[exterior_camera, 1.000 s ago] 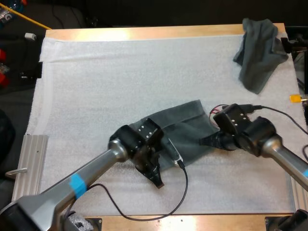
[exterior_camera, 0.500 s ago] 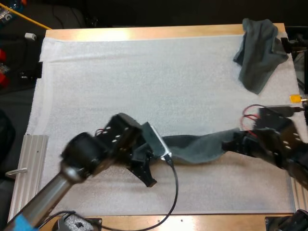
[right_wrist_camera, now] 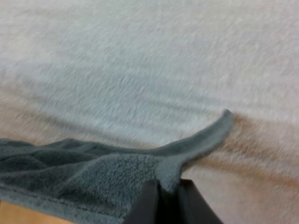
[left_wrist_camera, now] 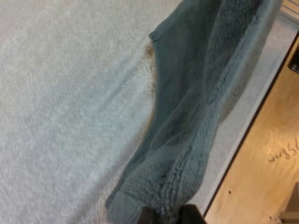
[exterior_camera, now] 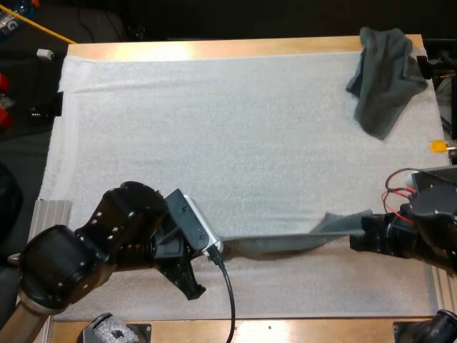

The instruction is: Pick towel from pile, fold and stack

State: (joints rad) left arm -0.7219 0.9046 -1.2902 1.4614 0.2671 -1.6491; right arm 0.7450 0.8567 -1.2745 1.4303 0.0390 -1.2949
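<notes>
White mat [exterior_camera: 214,128] covers most of the wooden table [exterior_camera: 321,327], and everything sits on or over it. One dark grey-green towel [exterior_camera: 285,241] is pulled out into a long, narrow band along the mat's near edge, running from the mat's near middle toward its right side, with one corner flap pointing away from the band at the right end. The left gripper [left_wrist_camera: 161,215] pinches the band's left end, its two black fingers closed tight on the fleecy cloth, with the mat's near edge and bare wood close alongside. The right gripper [right_wrist_camera: 166,200] clamps the opposite end, fingers pressed on the cloth just beneath that curled corner flap. A second towel [exterior_camera: 382,78] lies crumpled at the mat's far right corner, well apart from both grippers.
</notes>
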